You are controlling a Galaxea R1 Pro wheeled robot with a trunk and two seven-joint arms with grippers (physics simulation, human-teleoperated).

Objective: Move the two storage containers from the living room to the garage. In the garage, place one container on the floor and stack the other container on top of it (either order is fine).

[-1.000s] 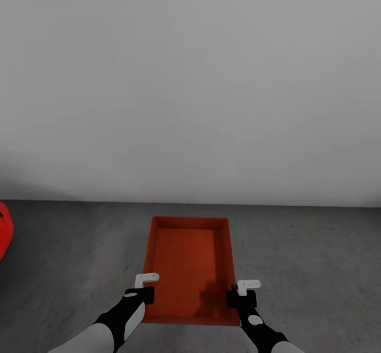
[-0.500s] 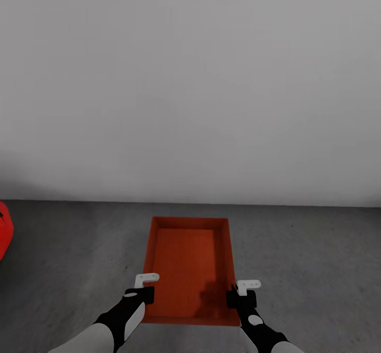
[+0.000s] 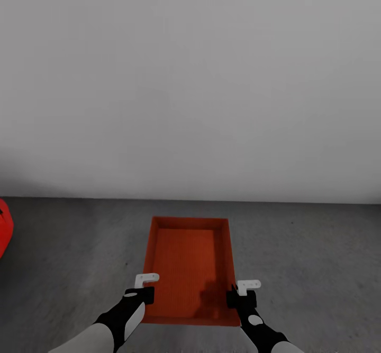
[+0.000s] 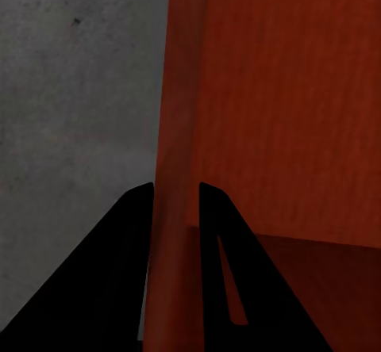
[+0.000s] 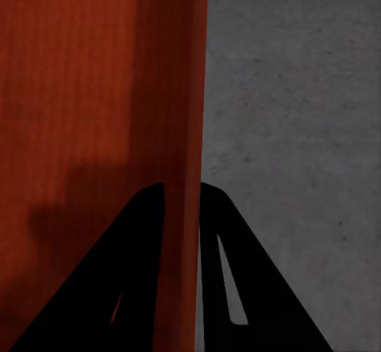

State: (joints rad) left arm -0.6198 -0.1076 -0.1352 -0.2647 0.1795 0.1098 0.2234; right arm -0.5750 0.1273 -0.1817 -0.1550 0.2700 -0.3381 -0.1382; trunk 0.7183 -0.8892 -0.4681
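The storage container (image 3: 189, 268), on or just above the garage floor (image 3: 307, 258) (contact unclear), appears rigid and light, with left gripper (image 4: 175, 197) and right gripper (image 5: 184, 193) each clamped astride a long side wall.

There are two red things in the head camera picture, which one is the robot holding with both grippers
The storage container, the open-topped red-orange box in the middle on the grey floor. The left gripper and right gripper clamp its side walls. The other red object sits apart at the picture's left edge.

light: even, soft — shadows: faint | focus: sharp — wrist views dim
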